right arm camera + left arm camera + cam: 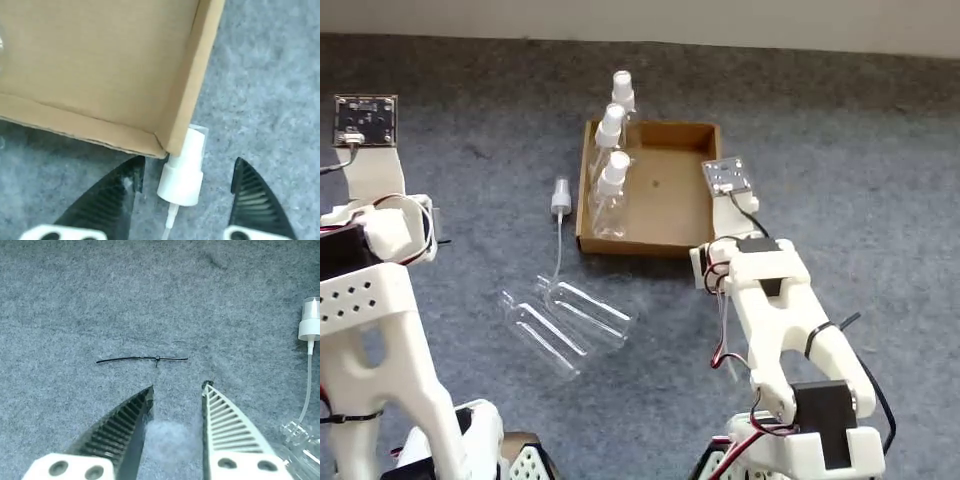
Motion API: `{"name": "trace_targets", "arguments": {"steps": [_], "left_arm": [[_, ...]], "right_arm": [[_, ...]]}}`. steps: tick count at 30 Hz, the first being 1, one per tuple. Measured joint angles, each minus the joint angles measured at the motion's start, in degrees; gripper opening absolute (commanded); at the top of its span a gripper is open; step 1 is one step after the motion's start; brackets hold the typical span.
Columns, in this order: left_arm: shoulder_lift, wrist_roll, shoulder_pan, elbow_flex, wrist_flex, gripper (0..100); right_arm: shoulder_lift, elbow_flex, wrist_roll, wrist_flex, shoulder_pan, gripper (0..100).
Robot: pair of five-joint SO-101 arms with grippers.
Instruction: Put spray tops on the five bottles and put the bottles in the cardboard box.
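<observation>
The cardboard box sits mid-table, and three clear bottles with white spray tops stand along its left wall. Two uncapped clear bottles lie on the carpet in front of the box. A loose spray top with its tube lies left of the box, also the spray top. My right gripper is open, its jaws on either side of a second spray top lying against the box's near right corner. My left gripper is open over bare carpet.
A black zip tie lies on the carpet just ahead of my left gripper. The right arm reaches up to the box's front right corner. The left arm stands at the table's left side. Grey carpet covers the table.
</observation>
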Motion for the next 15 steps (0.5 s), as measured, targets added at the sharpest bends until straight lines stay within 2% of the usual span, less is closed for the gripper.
{"name": "trace_targets", "arguments": {"steps": [9,15], "left_arm": [[0.0,0.0,0.0,0.0,0.0,15],[0.0,0.0,0.0,0.0,0.0,15]], "right_arm": [[0.0,0.62,0.0,0.0,0.0,23.8],[0.0,6.59,0.0,-7.74,0.0,23.8]]}}
